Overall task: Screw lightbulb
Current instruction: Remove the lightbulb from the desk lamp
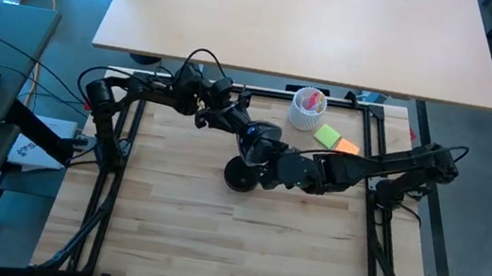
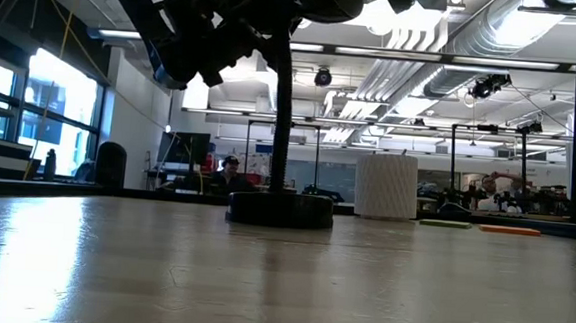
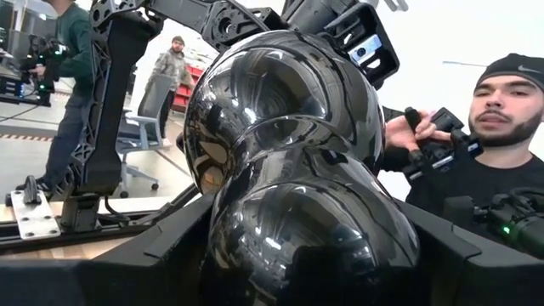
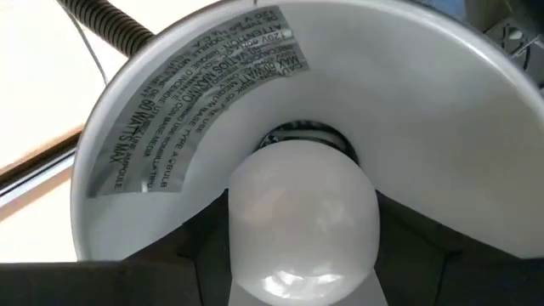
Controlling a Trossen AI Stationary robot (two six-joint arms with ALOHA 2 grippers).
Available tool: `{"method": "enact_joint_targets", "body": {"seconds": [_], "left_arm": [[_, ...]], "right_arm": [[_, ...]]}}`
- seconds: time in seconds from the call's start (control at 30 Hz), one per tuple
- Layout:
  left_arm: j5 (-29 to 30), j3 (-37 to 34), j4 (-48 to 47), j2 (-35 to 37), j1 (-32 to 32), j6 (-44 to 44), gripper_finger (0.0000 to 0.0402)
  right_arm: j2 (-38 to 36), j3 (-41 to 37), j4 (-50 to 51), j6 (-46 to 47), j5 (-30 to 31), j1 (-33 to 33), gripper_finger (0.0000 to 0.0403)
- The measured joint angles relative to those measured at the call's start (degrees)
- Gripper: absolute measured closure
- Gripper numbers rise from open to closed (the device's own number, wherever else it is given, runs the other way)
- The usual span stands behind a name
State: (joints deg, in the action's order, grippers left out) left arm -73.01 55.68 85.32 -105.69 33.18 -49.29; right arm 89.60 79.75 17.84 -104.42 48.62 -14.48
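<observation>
The lightbulb [image 4: 303,223] sits inside the lamp's [image 1: 260,142] white-lined shade, its base at the socket, with the right gripper's [image 4: 303,272] dark fingers closed on either side of it. The left gripper [image 3: 297,255] clasps the glossy black lamp head from behind above the bench [image 1: 214,239].

"60 WATTS MAX" sticker inside the lamp shade [image 4: 425,110]
</observation>
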Motion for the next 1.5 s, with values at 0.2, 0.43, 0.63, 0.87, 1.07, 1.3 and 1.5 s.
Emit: {"method": "enact_joint_targets", "body": {"seconds": [0.2, 0.43, 0.63, 0.87, 1.07, 1.3, 1.5], "left_arm": [[-0.04, 0.00, -0.13, 0.00, -0.14, -0.40, 0.0133], [-0.01, 0.02, -0.17, 0.00, -0.14, -0.56, 0.0133], [-0.27, -0.04, -0.32, 0.00, 0.35, -0.89, 0.0133], [-0.15, -0.07, -0.20, -0.02, 0.43, -1.01, 0.0133], [-0.11, -0.04, -0.13, -0.02, 0.30, -1.04, 0.0133], [-0.02, -0.04, -0.03, -0.02, 0.18, -0.75, 0.0133], [0.07, -0.04, -0.02, -0.04, 0.12, -0.59, 0.0133]], "right_arm": [[0.03, 0.00, 0.29, 3.78, 1.05, -1.76, 0.0188], [0.04, 0.00, -0.03, 20.73, 0.90, -1.87, 0.0143], [-0.24, 0.12, 0.10, 26.68, 0.06, -3.01, 0.0095], [-0.11, 0.13, -1.09, 42.93, 2.30, -6.69, 0.0090], [-0.97, 0.11, 0.95, 81.63, 9.04, -7.50, 0.0089], [-1.99, 0.10, 6.34, 118.28, 3.00, -3.58, 0.0089], [-1.67, 0.08, 5.51, 123.19, -5.03, 2.13, 0.0089]]}}
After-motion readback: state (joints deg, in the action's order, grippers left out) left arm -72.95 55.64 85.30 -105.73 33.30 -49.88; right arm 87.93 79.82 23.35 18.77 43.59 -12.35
